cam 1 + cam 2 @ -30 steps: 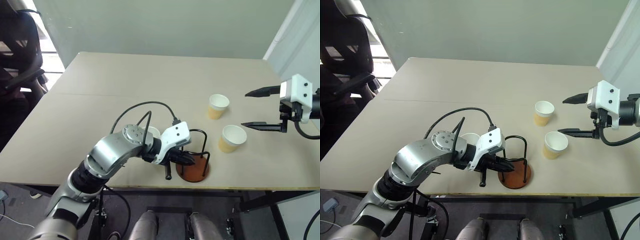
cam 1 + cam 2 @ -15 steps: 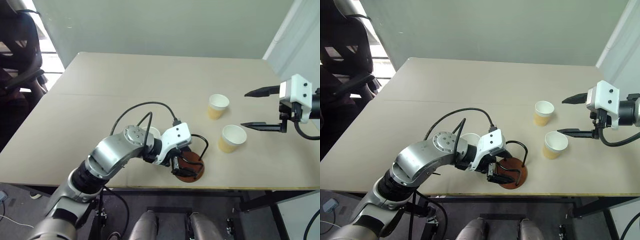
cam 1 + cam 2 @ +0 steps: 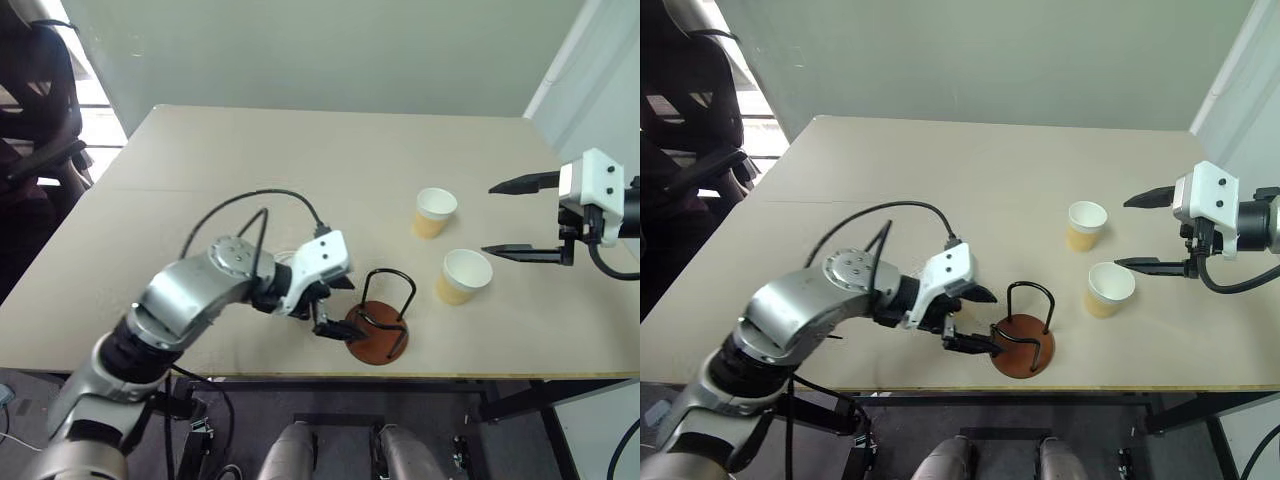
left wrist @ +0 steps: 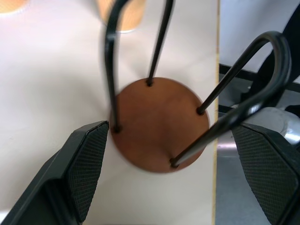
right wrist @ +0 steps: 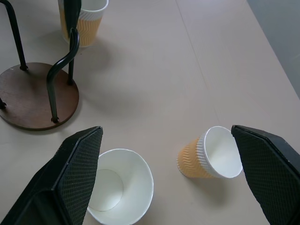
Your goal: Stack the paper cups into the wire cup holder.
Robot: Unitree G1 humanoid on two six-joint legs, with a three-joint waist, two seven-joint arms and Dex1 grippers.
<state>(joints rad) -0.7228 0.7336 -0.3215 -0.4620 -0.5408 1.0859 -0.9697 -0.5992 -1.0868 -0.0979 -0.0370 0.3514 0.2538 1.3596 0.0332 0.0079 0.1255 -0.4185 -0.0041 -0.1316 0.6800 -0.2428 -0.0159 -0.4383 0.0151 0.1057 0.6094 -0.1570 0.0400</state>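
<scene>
While both hands (image 3: 335,305) (image 3: 520,218) gape wide and empty, the pale yellow-tan tapered paper cups (image 3: 464,276) look light and crushable. Hold gently across the ribbed wall, below the rolled rim.

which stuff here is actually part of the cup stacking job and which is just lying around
Part of the job:
- wire cup holder, standing empty at the table's near edge
- paper cup, upright
- paper cup, upright
- third paper cup, beyond the holder
- left gripper, open beside the holder
- right gripper, open by the two cups

Just lying about:
- table
- dark chair
</scene>
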